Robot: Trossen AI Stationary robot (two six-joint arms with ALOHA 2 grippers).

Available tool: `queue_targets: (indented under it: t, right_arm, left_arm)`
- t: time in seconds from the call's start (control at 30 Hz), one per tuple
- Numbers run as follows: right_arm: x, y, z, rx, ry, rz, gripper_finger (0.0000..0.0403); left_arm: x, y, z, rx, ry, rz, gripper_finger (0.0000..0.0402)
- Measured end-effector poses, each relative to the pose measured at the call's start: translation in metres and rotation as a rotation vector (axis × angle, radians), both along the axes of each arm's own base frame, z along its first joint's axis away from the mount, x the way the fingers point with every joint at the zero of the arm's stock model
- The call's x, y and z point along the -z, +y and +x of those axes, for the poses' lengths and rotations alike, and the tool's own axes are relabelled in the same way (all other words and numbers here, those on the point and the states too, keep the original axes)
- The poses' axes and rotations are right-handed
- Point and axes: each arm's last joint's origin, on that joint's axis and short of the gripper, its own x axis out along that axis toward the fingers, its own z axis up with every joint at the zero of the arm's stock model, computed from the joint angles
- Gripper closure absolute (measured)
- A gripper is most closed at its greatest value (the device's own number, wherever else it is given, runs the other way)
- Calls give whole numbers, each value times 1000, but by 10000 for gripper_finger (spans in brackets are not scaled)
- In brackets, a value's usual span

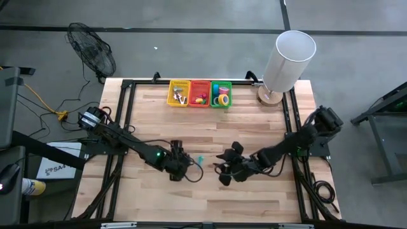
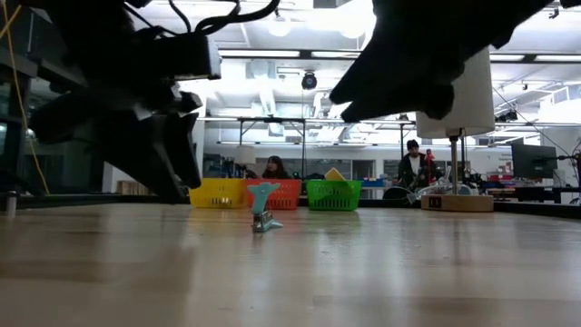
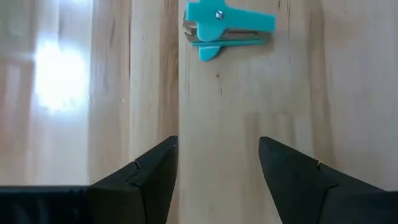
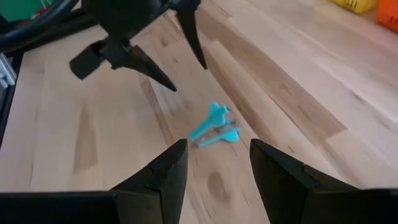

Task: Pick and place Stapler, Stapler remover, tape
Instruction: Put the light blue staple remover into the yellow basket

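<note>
A teal staple remover (image 1: 200, 159) (image 2: 263, 211) lies on the bare wood between my two grippers, and neither touches it. In the left wrist view the remover (image 3: 227, 28) lies ahead of my open left gripper (image 3: 217, 146) (image 1: 189, 166). My right gripper (image 4: 217, 149) (image 1: 222, 170) is open too and hovers just short of the remover (image 4: 214, 127). Beyond it stands the left gripper (image 4: 155, 56). Tape rolls (image 1: 222, 97), one of them yellow, lie in the green basket (image 1: 220, 84). I cannot make out a stapler.
Yellow (image 1: 179, 84), red (image 1: 200, 84) and green baskets stand in a row at the far edge, with small items inside. A white lamp on a wooden base (image 1: 270, 97) stands at the far right corner. A black frame (image 1: 124, 114) borders the table. People sit in the room beyond (image 2: 272, 168).
</note>
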Motion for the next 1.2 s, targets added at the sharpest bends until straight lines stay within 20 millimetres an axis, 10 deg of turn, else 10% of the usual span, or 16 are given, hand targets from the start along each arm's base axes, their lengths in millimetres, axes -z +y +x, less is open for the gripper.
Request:
queue_targets:
  t: [0.53, 1.2]
  right_arm:
    - [88, 37, 19, -4, -73, -140, 238]
    - [91, 18, 35, -49, -86, -90, 207]
  left_arm:
    - [-1, 1, 1, 240, 51, 216, 183]
    - [-1, -2, 6, 325, 34, 228, 183]
